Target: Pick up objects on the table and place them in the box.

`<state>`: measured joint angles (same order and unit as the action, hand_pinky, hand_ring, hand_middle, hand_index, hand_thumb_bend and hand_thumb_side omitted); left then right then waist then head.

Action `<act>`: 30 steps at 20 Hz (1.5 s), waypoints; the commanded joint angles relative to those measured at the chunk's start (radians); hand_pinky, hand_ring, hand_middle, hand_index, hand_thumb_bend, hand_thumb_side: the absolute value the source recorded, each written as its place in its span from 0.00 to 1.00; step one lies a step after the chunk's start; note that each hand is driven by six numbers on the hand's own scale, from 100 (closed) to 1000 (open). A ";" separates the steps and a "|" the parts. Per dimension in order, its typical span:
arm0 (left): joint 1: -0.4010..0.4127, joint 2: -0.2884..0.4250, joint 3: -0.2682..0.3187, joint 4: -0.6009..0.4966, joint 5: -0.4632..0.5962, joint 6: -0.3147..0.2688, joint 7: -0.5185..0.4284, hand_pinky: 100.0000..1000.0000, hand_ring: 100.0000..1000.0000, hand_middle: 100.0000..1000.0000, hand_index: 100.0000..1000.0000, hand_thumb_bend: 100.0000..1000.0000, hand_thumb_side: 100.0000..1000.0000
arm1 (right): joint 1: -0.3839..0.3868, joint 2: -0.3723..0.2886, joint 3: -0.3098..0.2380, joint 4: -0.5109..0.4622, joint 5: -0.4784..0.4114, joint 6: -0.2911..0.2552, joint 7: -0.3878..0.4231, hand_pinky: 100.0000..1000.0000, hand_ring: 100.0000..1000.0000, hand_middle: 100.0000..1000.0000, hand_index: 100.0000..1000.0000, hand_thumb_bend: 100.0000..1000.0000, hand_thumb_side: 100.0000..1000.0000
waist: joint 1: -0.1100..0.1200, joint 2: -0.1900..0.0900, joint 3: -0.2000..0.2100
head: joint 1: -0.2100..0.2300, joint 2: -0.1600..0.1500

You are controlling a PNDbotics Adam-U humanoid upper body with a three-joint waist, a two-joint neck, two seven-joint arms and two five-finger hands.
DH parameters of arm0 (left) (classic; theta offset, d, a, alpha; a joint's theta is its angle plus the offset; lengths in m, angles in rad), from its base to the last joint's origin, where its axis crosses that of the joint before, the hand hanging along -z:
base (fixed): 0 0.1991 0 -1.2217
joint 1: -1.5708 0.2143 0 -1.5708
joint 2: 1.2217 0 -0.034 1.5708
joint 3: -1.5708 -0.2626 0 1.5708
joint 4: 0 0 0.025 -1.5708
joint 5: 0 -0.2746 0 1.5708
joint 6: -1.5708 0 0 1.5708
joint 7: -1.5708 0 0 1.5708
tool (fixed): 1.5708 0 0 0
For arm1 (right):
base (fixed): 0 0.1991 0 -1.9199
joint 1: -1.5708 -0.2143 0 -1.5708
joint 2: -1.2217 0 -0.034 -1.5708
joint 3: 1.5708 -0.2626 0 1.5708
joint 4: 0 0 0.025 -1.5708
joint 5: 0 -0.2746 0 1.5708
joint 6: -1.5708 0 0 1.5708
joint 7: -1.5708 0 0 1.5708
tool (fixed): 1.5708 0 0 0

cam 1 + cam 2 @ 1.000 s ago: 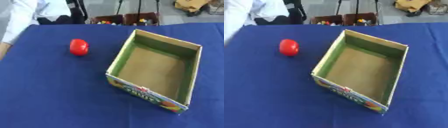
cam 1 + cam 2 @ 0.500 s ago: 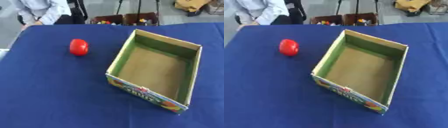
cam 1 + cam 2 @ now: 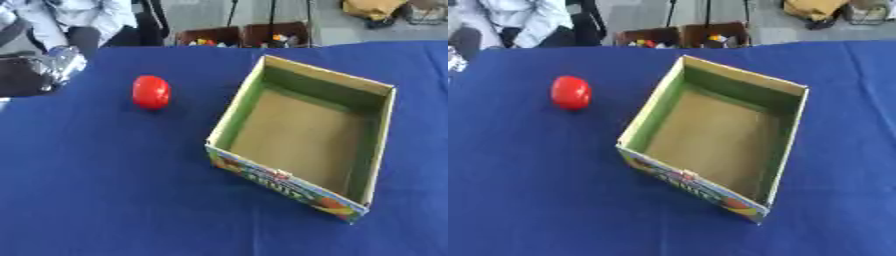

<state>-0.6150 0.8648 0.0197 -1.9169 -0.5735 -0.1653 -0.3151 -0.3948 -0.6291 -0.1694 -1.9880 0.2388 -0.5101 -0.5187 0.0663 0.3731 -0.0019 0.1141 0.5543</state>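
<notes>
Round red object [image 3: 151, 92] sat on blue tablecloth [image 3: 105, 190] — left of open cardboard box [image 3: 302, 135]; left hand visible at far left, finger state unknown.

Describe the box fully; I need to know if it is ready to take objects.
The box is an open-topped rectangular cardboard carton, green inside the walls with a plain brown floor and a colourful printed front panel. It stands upright on the blue tablecloth, turned askew to the table's edge. It looks empty. The red object lies apart to its left; nothing touches the box.
</notes>
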 commanded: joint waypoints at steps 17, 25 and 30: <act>-0.294 -0.070 -0.149 0.522 -0.120 -0.113 -0.464 0.69 0.88 0.96 1.00 0.51 0.60 | -0.018 -0.032 0.017 -0.012 -0.029 -0.001 0.038 0.72 0.76 0.71 0.78 0.00 1.00 | 0.030 -0.035 -0.045 | 0.046 0.006; -0.366 -0.136 -0.153 0.695 -0.238 -0.119 -0.509 0.71 0.92 0.97 1.00 0.43 0.54 | -0.028 -0.029 0.022 -0.012 -0.033 -0.003 0.048 0.72 0.76 0.71 0.78 0.00 1.00 | 0.041 -0.021 -0.069 | 0.073 -0.008; -0.388 -0.156 -0.136 0.771 -0.305 -0.109 -0.481 0.71 0.93 0.99 1.00 0.30 0.49 | -0.034 -0.027 0.024 -0.012 -0.033 -0.005 0.051 0.72 0.76 0.71 0.78 0.00 1.00 | 0.045 -0.005 -0.082 | 0.088 -0.023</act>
<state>-0.9814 0.6895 -0.1356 -1.1530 -0.8628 -0.2725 -0.8019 -0.4149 -0.6303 -0.1407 -1.9880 0.2093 -0.5146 -0.4713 0.0994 0.3742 -0.0837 0.1956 0.5435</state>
